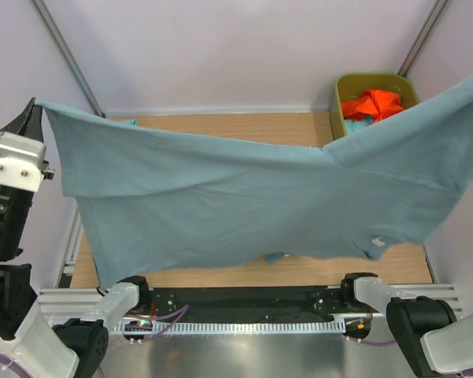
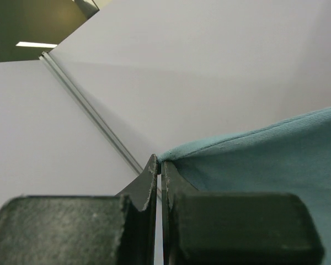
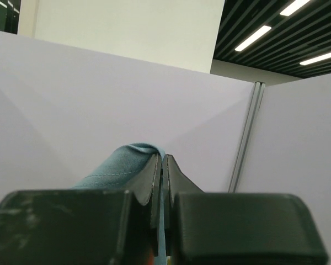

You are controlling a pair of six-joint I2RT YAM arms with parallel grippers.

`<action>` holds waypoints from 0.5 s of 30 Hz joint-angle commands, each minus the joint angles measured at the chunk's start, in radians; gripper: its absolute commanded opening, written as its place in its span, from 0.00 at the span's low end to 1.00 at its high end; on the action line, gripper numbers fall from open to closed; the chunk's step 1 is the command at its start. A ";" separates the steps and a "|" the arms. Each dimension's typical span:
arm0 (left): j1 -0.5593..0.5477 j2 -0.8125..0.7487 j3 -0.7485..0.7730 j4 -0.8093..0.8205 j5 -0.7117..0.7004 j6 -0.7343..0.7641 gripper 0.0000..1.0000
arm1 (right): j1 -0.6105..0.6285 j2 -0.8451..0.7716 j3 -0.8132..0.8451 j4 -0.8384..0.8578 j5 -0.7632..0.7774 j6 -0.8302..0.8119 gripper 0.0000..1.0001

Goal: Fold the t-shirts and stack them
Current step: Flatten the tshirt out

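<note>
Aloft and apart, left gripper (image 2: 159, 165) and right gripper (image 3: 161, 163) each pinch the stretched grey-blue t-shirt (image 1: 244, 197).

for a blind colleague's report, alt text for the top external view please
A large grey-blue t-shirt hangs stretched wide above a wooden table, its left corner pinched by the left gripper and its right corner running out of frame. At the back right, an olive tub holds an orange shirt.

The t-shirt (image 1: 244, 197) is hanging spread over the table (image 1: 244, 126) between the left gripper (image 1: 33, 104) and right gripper (image 3: 161, 161), partly covering the tub (image 1: 347, 87) sitting behind at far right with other shirts (image 1: 370, 104) in it.
</note>
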 commanded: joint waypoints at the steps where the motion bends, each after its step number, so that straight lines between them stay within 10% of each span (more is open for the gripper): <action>1: 0.003 0.085 -0.003 0.061 -0.046 0.036 0.00 | -0.007 0.114 -0.028 0.118 0.003 0.006 0.01; 15: 0.001 0.247 -0.429 0.198 0.003 -0.002 0.00 | -0.007 0.315 -0.577 0.371 -0.131 -0.089 0.01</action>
